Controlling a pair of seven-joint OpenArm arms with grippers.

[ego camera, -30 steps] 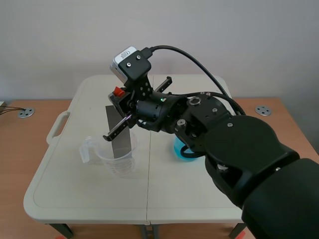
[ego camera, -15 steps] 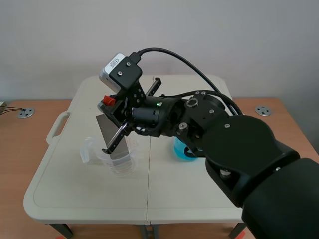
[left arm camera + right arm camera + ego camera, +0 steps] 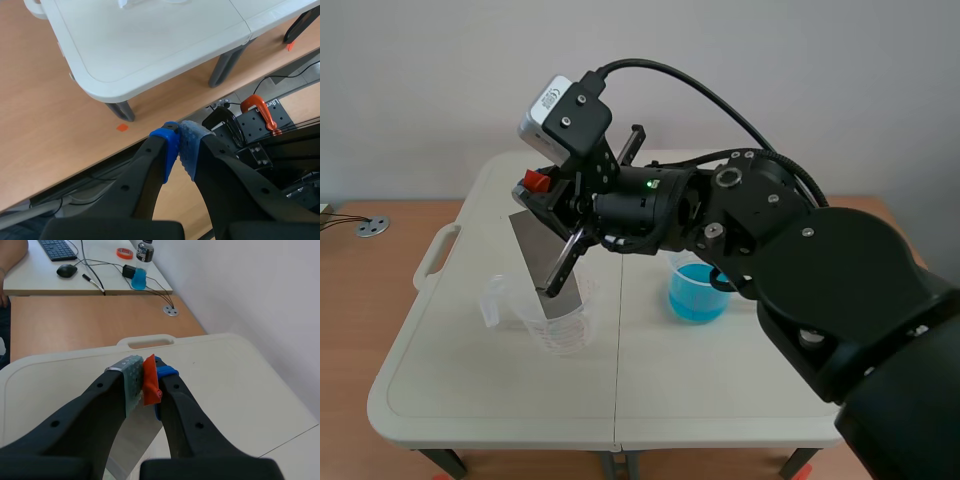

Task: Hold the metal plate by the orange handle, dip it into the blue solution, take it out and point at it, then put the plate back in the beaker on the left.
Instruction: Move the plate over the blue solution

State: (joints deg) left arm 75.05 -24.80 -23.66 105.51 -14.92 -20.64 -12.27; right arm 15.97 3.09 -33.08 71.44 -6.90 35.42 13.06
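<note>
Between the right gripper's (image 3: 538,192) fingers sits the orange handle (image 3: 532,181), and the metal plate (image 3: 545,268) hanging below them has changed since a second ago. Then it stood nearly upright in the clear beaker (image 3: 558,322). Now it leans, its handle end tipped away to the far left and its lower end down inside the beaker. The right arm has also swung up and leftward. The beaker of blue solution (image 3: 696,291), half hidden behind the arm before, now shows more fully behind the wrist, well apart from the fingers.

In the right wrist view the two pads (image 3: 131,377) are clamped on the orange handle (image 3: 150,381), which fills the narrow gap between them. The grey plate runs down under the fingers. The white table (image 3: 225,375) lies ahead of them.

The left gripper's (image 3: 180,146) fingers are pressed together at the pads, blue against grey-blue, with nothing between them. They hang off the table's (image 3: 150,55) near edge, over the wooden desk. The table's corner and legs lie ahead of them, and an orange clamp (image 3: 257,107) lies just beside them.

Counted: one metal plate, one orange handle, two beakers (one clear, one with blue liquid), two grippers.
</note>
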